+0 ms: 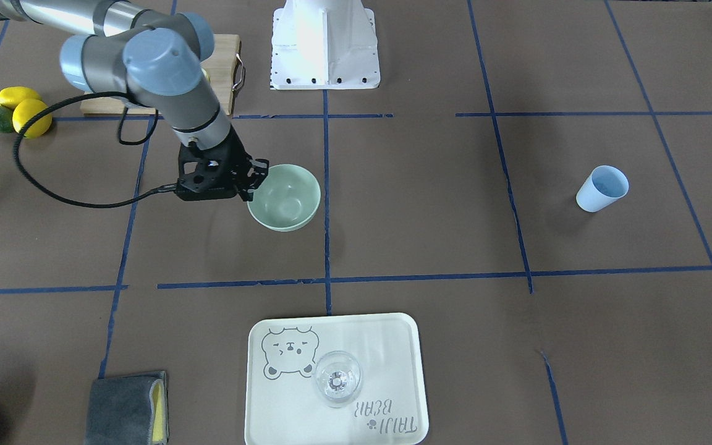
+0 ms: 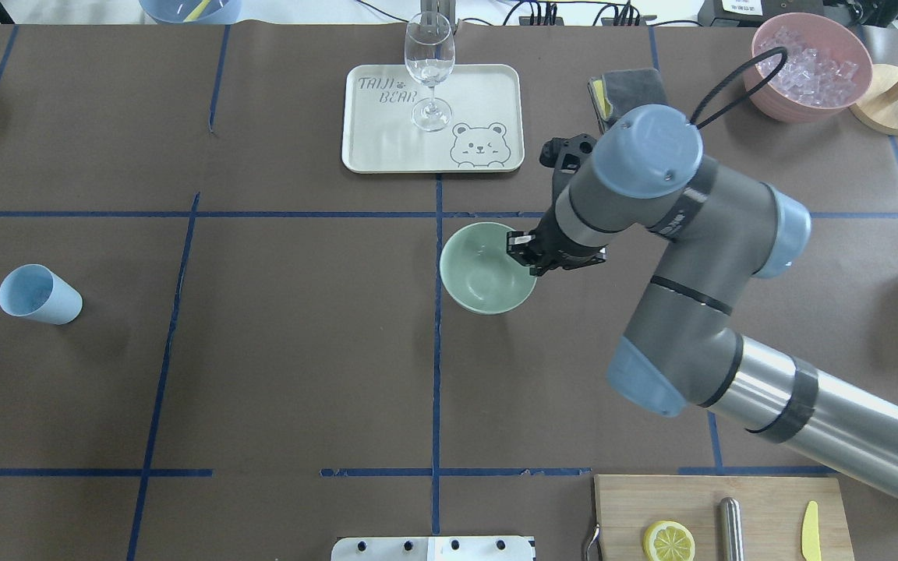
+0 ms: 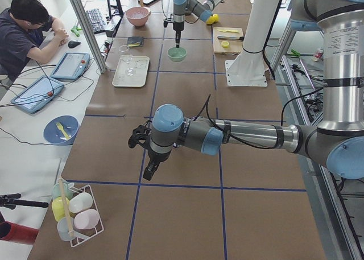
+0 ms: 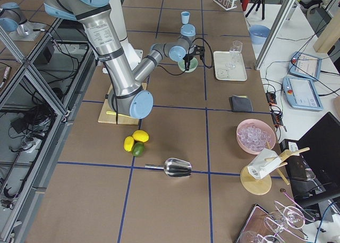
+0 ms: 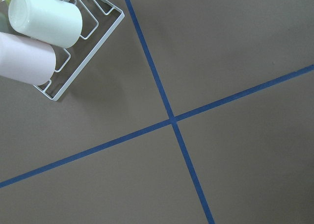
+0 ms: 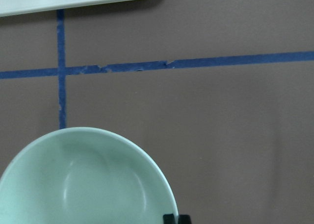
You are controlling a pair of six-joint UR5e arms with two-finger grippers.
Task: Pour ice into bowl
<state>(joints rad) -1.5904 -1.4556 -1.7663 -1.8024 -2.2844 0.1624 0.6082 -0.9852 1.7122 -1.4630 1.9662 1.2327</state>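
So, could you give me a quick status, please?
Right gripper holds bowl by rim. Left gripper hovers far off. Bowl empty; ice far off. Nothing else near bowl.

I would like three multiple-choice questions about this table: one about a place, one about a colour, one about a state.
1. Where does the glass stand?
A) on the tray
B) on the cutting board
C) on the bare table

2. What colour is the cup?
A) pink
B) yellow
C) pale blue

3. The green bowl is:
A) full of water
B) empty
C) upside down

Answers:
1 A: its foot rests on the bear-printed tray.
2 C: it is pale blue inside and outside.
3 B: it is held upright and only its smooth inside shows.
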